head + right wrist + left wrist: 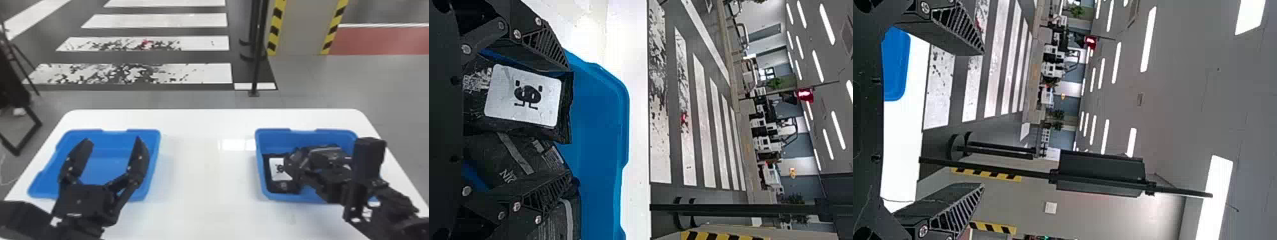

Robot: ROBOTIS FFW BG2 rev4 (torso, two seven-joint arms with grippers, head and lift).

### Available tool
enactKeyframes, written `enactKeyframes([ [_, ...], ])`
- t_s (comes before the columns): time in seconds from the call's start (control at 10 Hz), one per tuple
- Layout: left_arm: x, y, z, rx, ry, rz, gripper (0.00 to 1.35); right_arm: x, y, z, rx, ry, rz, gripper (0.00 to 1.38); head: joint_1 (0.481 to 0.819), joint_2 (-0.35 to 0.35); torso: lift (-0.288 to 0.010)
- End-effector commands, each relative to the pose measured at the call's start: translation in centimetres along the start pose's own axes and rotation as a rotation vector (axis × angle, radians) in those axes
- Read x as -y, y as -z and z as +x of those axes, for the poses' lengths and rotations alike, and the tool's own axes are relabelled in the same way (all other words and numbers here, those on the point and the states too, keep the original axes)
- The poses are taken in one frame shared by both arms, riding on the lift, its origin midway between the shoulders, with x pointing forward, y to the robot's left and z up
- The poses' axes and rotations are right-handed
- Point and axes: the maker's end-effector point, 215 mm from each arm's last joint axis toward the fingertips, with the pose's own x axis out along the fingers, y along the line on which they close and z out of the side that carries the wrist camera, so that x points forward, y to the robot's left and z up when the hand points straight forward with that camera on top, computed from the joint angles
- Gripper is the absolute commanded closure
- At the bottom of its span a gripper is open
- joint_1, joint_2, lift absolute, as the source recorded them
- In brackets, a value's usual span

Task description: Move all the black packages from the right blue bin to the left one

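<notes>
The black package with the white label (525,95) lies by the left side of the right blue bin (274,142), low between the spread fingers of our right tool (569,122) and nearer the left one. The right arm is plainly the nearer. We judge its long axis to run roughly along those fingers, so a small shift left should centre the grasp. Other black packages (511,157) lie to its right. Our left tool (113,141) is open and empty over the left blue bin (108,166). The label carries a black cartoon figure; pale lettering marks a neighbour.
</notes>
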Motion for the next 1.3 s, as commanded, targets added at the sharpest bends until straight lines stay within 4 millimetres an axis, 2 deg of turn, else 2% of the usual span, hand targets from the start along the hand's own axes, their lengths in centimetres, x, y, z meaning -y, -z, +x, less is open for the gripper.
enactKeyframes([
  [0.0,0.0,0.1,0.0,-0.002,0.0,-0.002,0.1,-0.3,0.3,0.2,-0.008,-0.007,0.003,0.32,0.695,0.043,-0.132],
  [0.3,0.0,0.2,0.0,-0.002,0.0,-0.002,0.1,-1.4,1.3,0.7,-0.049,-0.034,0.025,0.32,0.695,0.052,-0.132],
  [0.6,0.0,0.4,0.0,-0.004,0.001,-0.003,0.1,-1.7,2.1,0.9,-0.093,-0.039,0.038,0.32,0.695,0.066,-0.132],
  [0.8,-0.1,0.3,0.1,-0.002,0.0,-0.003,0.1,-2.8,3.8,1.3,-0.142,-0.061,0.048,0.33,0.695,0.072,-0.132],
  [1.0,-0.1,0.4,0.1,-0.001,0.002,-0.003,0.1,-3.9,4.1,1.6,-0.151,-0.082,0.045,0.33,0.695,0.086,-0.132],
  [1.2,0.0,0.4,0.1,-0.001,0.003,-0.003,0.1,-3.9,4.9,1.5,-0.175,-0.08,0.047,0.33,0.695,0.1,-0.132],
])
